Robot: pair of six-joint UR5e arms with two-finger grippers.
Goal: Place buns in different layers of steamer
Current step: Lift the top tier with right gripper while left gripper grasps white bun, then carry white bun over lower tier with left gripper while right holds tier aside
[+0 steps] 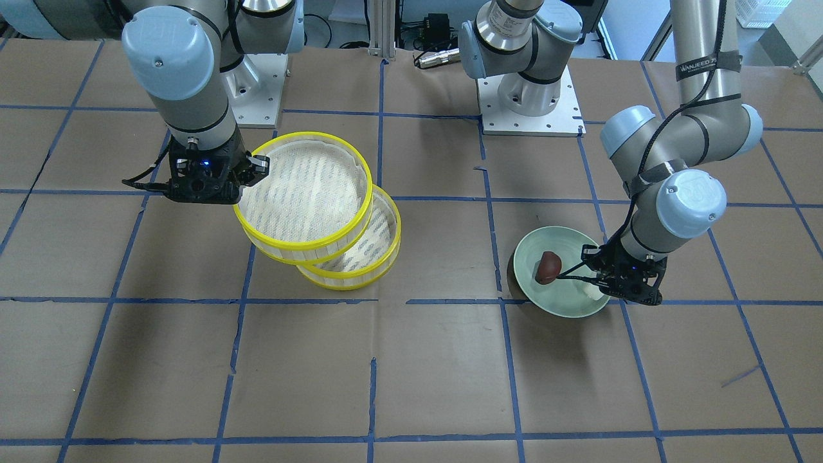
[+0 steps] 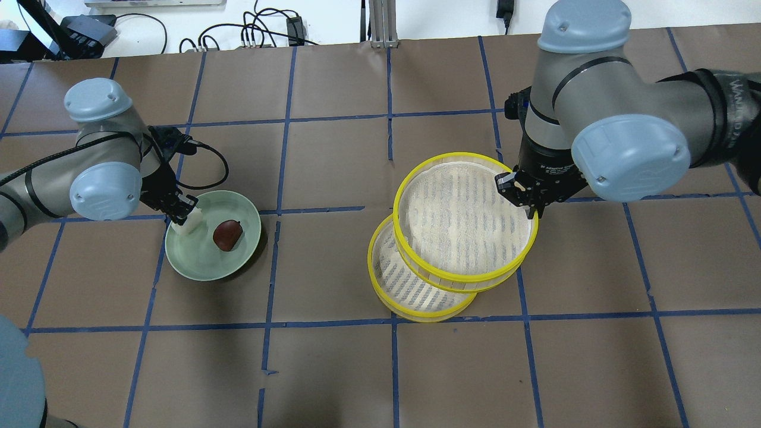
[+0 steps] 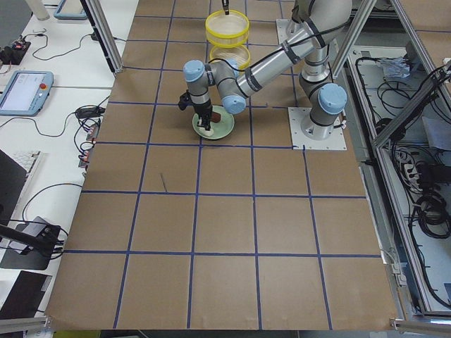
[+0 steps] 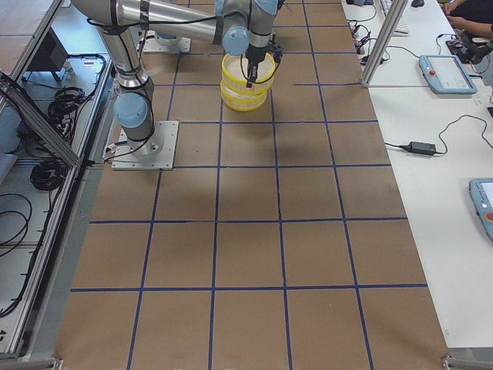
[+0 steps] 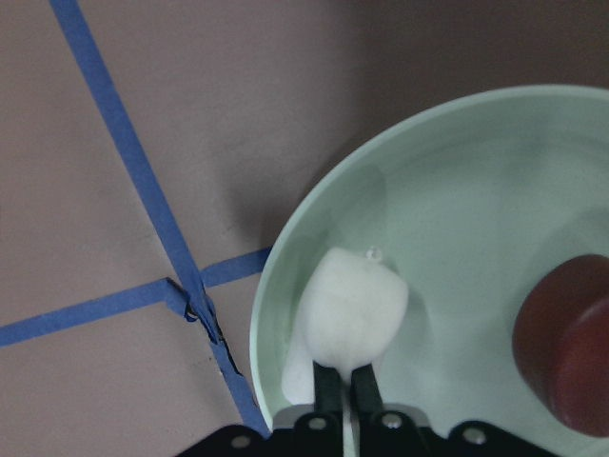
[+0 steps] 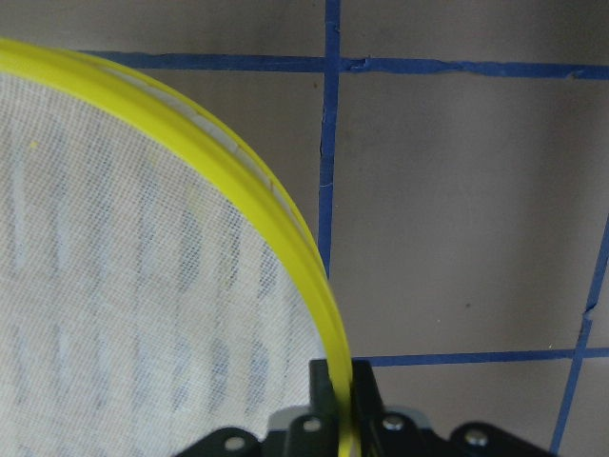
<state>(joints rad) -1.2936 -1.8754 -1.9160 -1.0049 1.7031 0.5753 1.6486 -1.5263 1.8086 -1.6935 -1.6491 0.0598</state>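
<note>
My left gripper (image 2: pixel 185 215) is shut on the white bun (image 5: pixel 354 309) at the rim of the pale green plate (image 2: pixel 202 264). The reddish-brown bun (image 2: pixel 227 235) lies on the plate beside it, also seen in the left wrist view (image 5: pixel 566 343). My right gripper (image 2: pixel 524 193) is shut on the yellow rim of the upper steamer layer (image 2: pixel 458 214). That layer is held tilted and offset over the lower steamer layer (image 2: pixel 404 288). In the right wrist view the fingers (image 6: pixel 362 381) pinch the rim (image 6: pixel 238 176). Both layers hold nothing.
Brown paper with blue tape grid lines covers the table (image 2: pixel 333 368). The two arm bases (image 1: pixel 530 96) stand at the robot's side. The plate (image 1: pixel 566 302) and the steamer layers (image 1: pixel 308 193) sit about two grid squares apart.
</note>
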